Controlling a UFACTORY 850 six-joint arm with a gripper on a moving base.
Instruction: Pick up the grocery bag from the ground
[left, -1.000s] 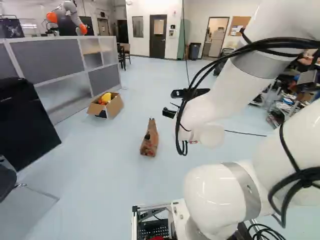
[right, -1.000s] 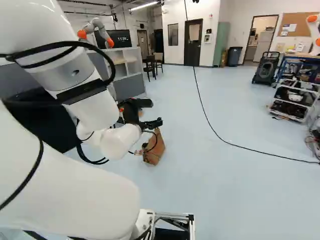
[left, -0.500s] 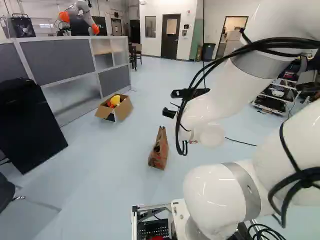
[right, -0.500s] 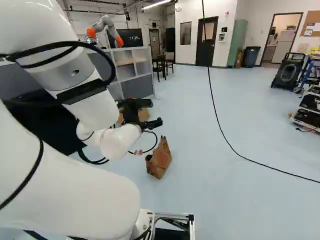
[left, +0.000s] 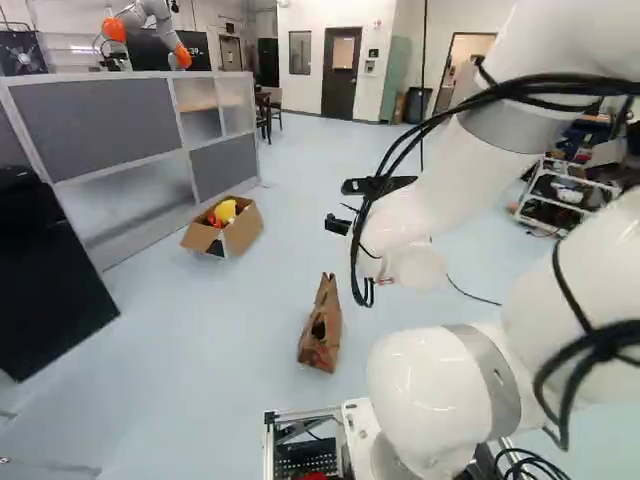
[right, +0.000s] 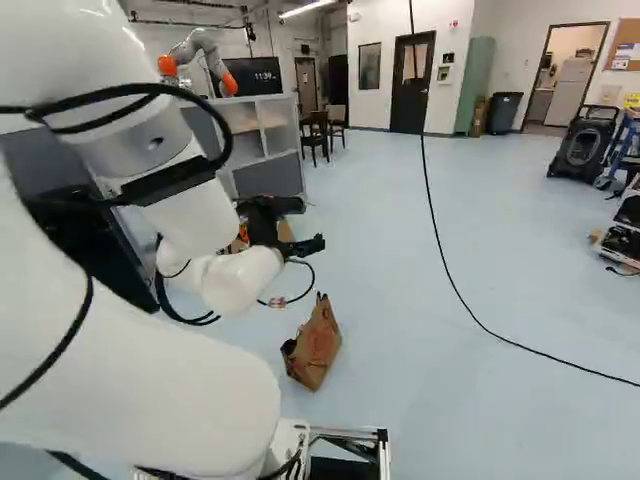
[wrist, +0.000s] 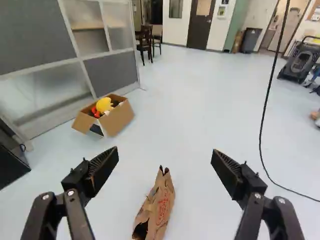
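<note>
The pincer (right: 310, 225) is released, its two fingers spread wide apart with nothing held between them, and in the wrist view the brown paper grocery bag (wrist: 161, 205) shows lower down beyond the gap. The bag is on the floor (left: 230, 330), well apart from the floor's edge along the grey partition (left: 100, 125) and nearer the base than the open cardboard box (left: 243, 232), which sits near that edge with yellow and red things inside. A black cable (right: 455, 285) runs across the floor to the bag's right in the right base view.
</note>
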